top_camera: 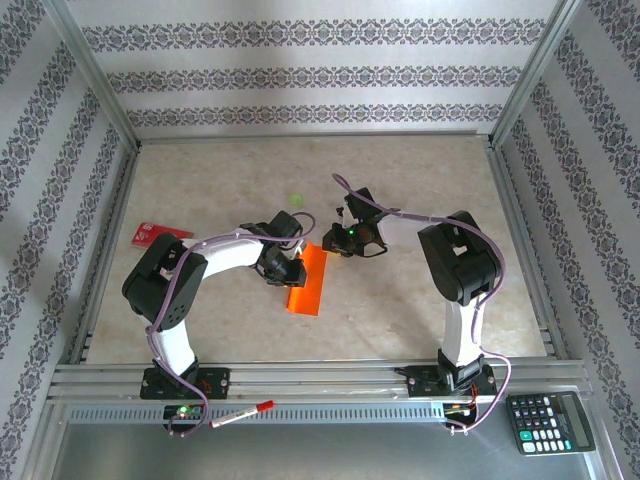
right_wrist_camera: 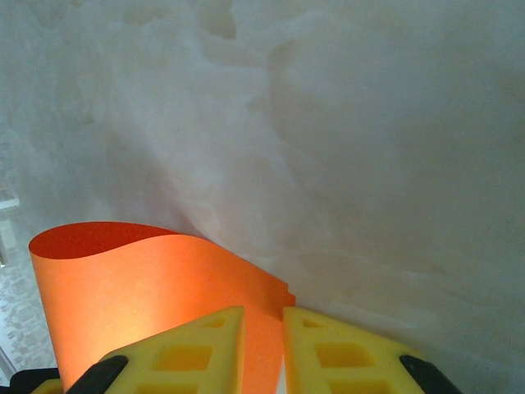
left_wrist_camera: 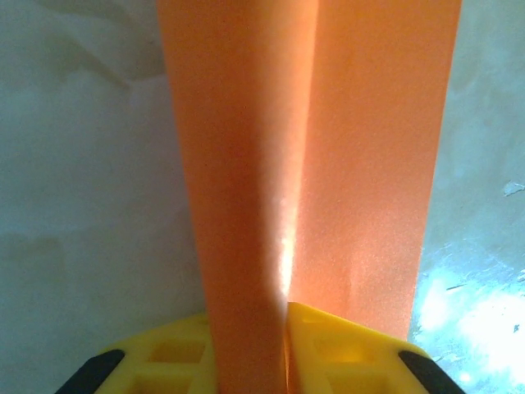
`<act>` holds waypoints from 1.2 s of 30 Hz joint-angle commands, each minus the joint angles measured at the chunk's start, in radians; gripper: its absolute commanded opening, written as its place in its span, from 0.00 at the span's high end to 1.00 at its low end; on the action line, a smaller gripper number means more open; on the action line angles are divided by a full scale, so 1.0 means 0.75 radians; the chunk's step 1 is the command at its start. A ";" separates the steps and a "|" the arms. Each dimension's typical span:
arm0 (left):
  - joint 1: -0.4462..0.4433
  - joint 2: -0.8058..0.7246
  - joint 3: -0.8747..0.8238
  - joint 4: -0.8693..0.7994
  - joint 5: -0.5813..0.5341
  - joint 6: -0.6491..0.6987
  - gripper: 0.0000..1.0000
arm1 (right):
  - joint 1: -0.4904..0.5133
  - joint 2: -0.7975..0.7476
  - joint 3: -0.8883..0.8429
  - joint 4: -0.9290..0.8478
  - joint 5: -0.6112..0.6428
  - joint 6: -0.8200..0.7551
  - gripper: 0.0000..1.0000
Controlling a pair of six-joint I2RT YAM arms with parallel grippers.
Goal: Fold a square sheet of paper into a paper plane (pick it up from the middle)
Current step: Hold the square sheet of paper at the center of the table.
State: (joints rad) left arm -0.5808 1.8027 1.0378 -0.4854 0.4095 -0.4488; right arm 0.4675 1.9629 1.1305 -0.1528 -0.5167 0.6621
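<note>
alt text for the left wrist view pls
The left gripper clamps the end of the orange square sheet of paper between its two yellow fingers at the bottom of the frame. The sheet is folded lengthwise, with one crease running up its middle, and stretches away over the pale table.

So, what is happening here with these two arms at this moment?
Two robot arms are working together on one orange paper, which is folded into a narrow strip with a crease running along it. The left hand pinches the strip between its yellow fingers. The right hand grips another edge, where the paper curls upward. No pointed plane shape is visible yet. A red card lies apart, near the table's left side.
</note>
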 commanded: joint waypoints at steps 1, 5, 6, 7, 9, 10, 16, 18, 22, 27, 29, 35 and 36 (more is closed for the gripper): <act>-0.003 0.093 -0.062 -0.112 -0.078 0.031 0.77 | 0.011 0.027 0.032 -0.004 0.009 -0.011 0.80; -0.004 0.097 -0.057 -0.112 -0.077 0.034 0.76 | 0.011 0.030 0.031 -0.004 0.012 -0.012 0.80; -0.003 0.098 -0.057 -0.111 -0.076 0.035 0.76 | 0.011 0.031 0.030 -0.004 0.012 -0.010 0.80; -0.003 0.098 -0.057 -0.114 -0.077 0.037 0.76 | 0.011 0.031 0.029 -0.005 0.012 -0.012 0.80; -0.003 0.100 -0.055 -0.117 -0.081 0.039 0.76 | 0.010 0.029 0.029 -0.004 0.014 -0.011 0.80; -0.004 0.099 -0.055 -0.119 -0.084 0.041 0.76 | 0.011 0.029 0.027 -0.005 0.016 -0.011 0.80; -0.005 0.096 -0.052 -0.140 -0.096 0.056 0.78 | 0.011 0.038 0.033 -0.005 0.020 -0.011 0.80; -0.005 0.096 -0.049 -0.149 -0.096 0.064 0.78 | 0.011 0.044 0.037 -0.005 0.019 -0.011 0.81; -0.006 0.102 -0.041 -0.164 -0.100 0.080 0.79 | 0.011 0.053 0.048 -0.007 0.016 -0.012 0.81; -0.011 0.108 -0.034 -0.177 -0.093 0.098 0.78 | 0.013 0.062 0.057 -0.013 0.016 -0.013 0.81; -0.011 0.114 -0.032 -0.181 -0.092 0.101 0.78 | 0.013 0.065 0.061 -0.014 0.015 -0.015 0.81; -0.013 0.121 -0.020 -0.192 -0.089 0.112 0.78 | 0.015 0.077 0.073 -0.015 0.010 -0.015 0.81; -0.013 0.124 -0.020 -0.195 -0.089 0.114 0.78 | 0.015 0.080 0.075 -0.017 0.010 -0.018 0.81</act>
State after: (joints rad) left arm -0.5808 1.8191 1.0622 -0.5167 0.4099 -0.3927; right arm 0.4675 1.9846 1.1622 -0.1867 -0.5247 0.6617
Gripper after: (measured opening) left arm 0.216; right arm 0.193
